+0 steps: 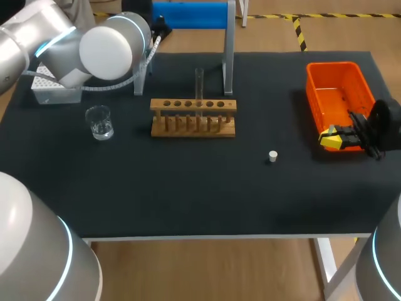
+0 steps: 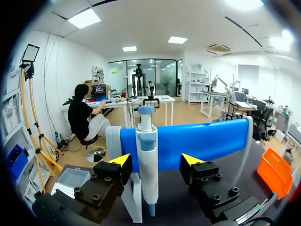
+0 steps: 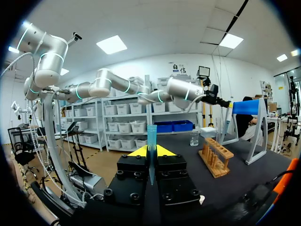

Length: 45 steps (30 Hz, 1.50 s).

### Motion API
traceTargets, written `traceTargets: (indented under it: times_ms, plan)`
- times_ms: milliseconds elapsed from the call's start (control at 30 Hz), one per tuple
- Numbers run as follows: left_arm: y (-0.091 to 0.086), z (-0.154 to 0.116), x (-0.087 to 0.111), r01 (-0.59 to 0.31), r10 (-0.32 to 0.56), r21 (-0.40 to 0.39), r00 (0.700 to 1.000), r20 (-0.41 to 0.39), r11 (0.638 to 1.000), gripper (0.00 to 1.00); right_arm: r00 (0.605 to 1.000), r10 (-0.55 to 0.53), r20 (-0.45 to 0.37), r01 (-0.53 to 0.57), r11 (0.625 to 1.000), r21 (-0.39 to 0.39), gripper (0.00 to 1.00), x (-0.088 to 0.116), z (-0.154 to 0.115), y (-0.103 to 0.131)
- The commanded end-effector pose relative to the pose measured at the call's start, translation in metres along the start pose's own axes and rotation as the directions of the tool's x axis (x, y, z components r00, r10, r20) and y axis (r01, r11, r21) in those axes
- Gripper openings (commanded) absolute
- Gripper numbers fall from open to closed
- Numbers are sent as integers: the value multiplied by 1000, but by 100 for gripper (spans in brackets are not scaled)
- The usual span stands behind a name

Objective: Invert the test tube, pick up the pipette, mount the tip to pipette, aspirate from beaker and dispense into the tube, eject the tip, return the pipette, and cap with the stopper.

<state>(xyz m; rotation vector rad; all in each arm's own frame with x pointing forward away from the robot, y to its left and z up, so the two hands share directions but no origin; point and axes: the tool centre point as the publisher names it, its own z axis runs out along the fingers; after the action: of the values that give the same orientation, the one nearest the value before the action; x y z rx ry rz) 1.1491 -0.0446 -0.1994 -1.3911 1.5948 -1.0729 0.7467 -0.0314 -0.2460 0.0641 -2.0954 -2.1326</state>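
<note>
Blue tip (image 3: 151, 134) pinched in right gripper (image 3: 152, 151); left gripper (image 2: 155, 160) apparently open astride pipette (image 2: 147, 141).

Reads as a laboratory bench fitted out for robot work. Carries liquid-handling gear on a black-topped table (image 1: 188, 194): a wooden rack (image 1: 193, 105) with a glass test tube (image 1: 199, 81) upright in it, a clear beaker (image 1: 99, 121), a small white stopper (image 1: 272, 156) and an orange bin (image 1: 338, 94). Hangs a pipette (image 2: 147, 160) on a blue-barred stand (image 2: 207, 139), near a white tip box (image 2: 70, 181). Pairs this with a grey left arm (image 1: 106, 44) and right arm (image 1: 383, 257), the right gripper (image 3: 151, 151) pinching a blue pipette tip (image 3: 151, 136).
</note>
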Motion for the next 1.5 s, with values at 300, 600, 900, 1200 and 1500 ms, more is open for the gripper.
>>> traceTargets:
  times_ms: [300, 600, 900, 1200, 1500]
  plan:
    - [0, 10, -3, 13, -13, 3, 1000, 4, 1000, 53, 1000, 0, 1, 0, 1000, 1, 0, 1, 0, 0]
    - [0, 15, -5, 20, -20, 4, 1000, 7, 1000, 49, 1000, 0, 1, 0, 1000, 1, 0, 1, 0, 0]
    - [0, 19, -7, 31, -31, 4, 999, 14, 999, 49, 1000, 0, 1, 0, 1000, 1, 0, 1, 0, 0]
    - [-1, 23, -9, 39, -39, 3, 999, 21, 999, 51, 1000, 0, 1, 0, 1000, 1, 0, 1, 0, 0]
    - [0, 25, -9, 45, -45, 2, 999, 24, 999, 49, 1000, 0, 1, 0, 1000, 1, 0, 1, 0, 0]
